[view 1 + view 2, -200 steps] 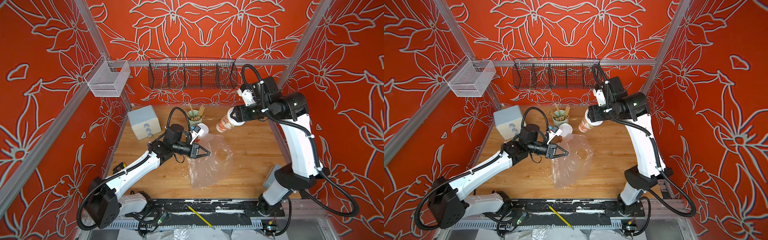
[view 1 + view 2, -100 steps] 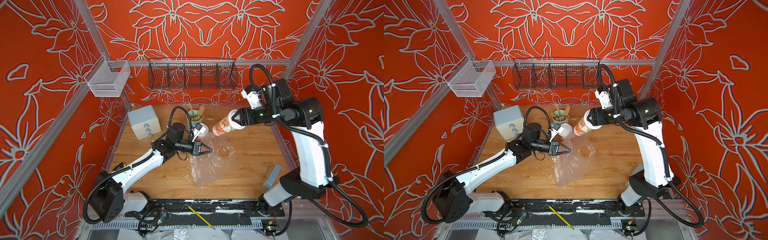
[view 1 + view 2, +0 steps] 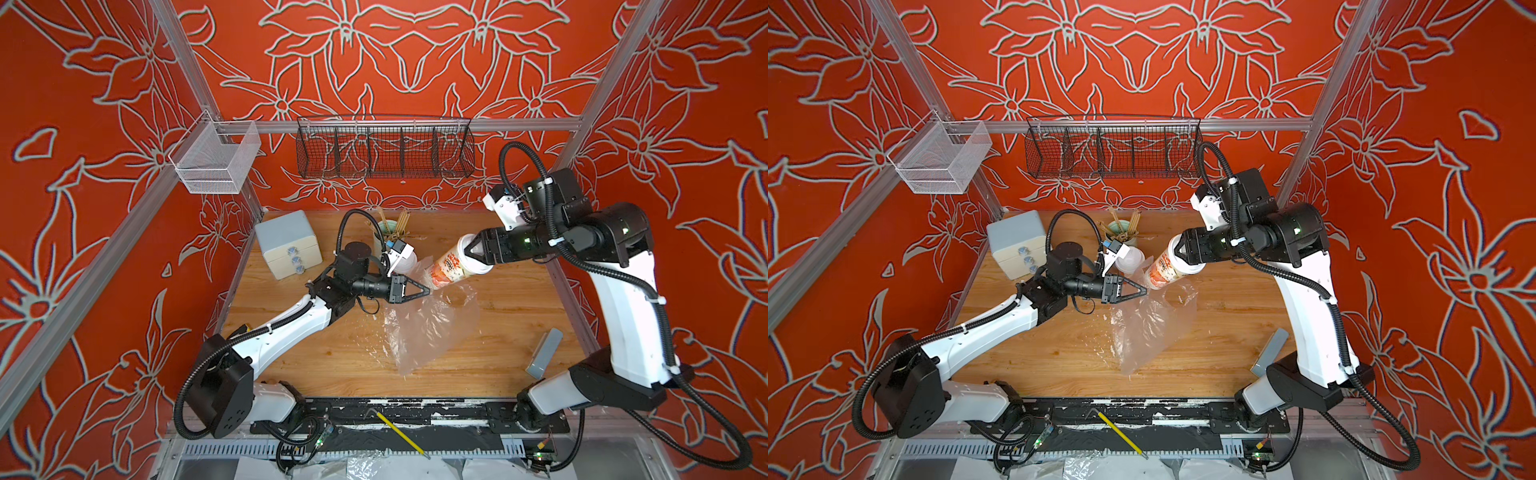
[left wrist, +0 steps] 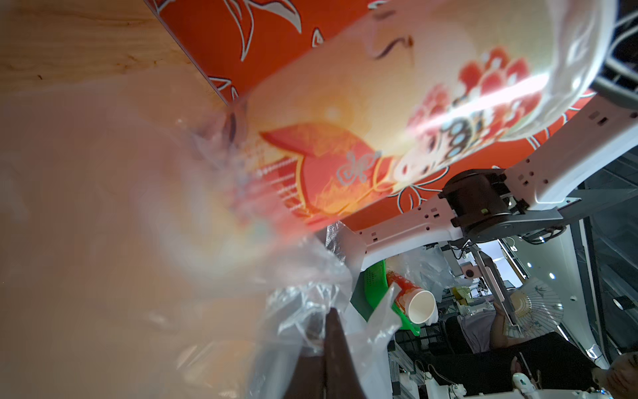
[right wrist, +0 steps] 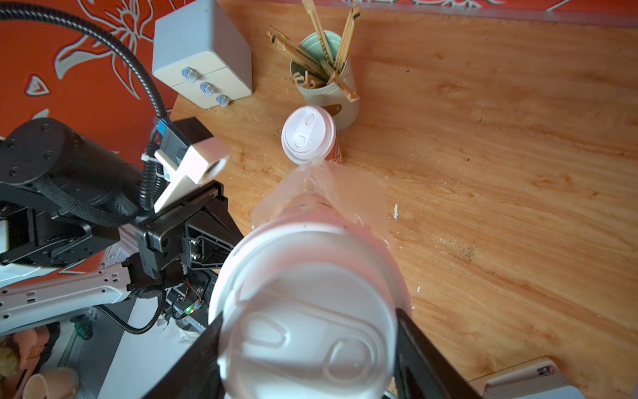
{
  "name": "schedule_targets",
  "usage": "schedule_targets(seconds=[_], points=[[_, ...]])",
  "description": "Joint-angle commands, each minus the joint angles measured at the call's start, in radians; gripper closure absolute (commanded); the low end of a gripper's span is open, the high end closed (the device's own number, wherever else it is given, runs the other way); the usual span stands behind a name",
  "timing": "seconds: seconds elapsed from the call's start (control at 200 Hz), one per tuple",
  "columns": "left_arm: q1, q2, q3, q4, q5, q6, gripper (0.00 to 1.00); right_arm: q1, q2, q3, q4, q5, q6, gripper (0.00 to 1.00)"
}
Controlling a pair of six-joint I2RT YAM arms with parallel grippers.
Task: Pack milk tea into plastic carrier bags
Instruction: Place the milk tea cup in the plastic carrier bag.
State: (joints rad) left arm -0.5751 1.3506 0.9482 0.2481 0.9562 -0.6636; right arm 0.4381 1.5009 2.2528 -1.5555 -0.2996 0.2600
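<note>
Cream cup (image 3: 449, 266) slants from right fingers (image 5: 426, 349) into plastic bag (image 3: 428, 332)

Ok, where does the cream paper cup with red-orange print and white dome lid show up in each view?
Both top views: the cream paper cup hangs tilted above mid-table, lid end in the right gripper.
Left wrist: close to the lens, filling much of the picture, printed side showing.
Right wrist: nearest the camera, lid facing it, between the dark fingers.
Shared landmark: the crinkled transparent plastic bag at the cup's base, in every view.
</note>
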Motion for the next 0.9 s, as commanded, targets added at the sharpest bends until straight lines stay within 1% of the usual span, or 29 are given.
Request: schedule_targets(seconds=[0.0,0.2,0.36,0.5,0.896], points=[[0.006,-0.007,-0.012,0.097,0.023,-0.022,1.00,-0.001,-0.022,-0.052,0.048,-0.071,0.024,1.00],[0.007,-0.031,-0.056,0.149,0.025,-0.016,1.00,0.001,-0.039,-0.164,0.138,-0.138,0.055,1.00],[0.008,-0.026,-0.085,0.207,0.038,-0.035,1.00,0.008,-0.070,-0.279,0.234,-0.185,0.094,1.00],[0.008,-0.030,-0.100,0.248,0.046,-0.051,1.00,0.016,-0.093,-0.372,0.297,-0.195,0.119,1.00],[0.008,-0.069,-0.129,0.274,0.042,-0.044,1.00,0.034,-0.141,-0.599,0.486,-0.237,0.205,1.00]])
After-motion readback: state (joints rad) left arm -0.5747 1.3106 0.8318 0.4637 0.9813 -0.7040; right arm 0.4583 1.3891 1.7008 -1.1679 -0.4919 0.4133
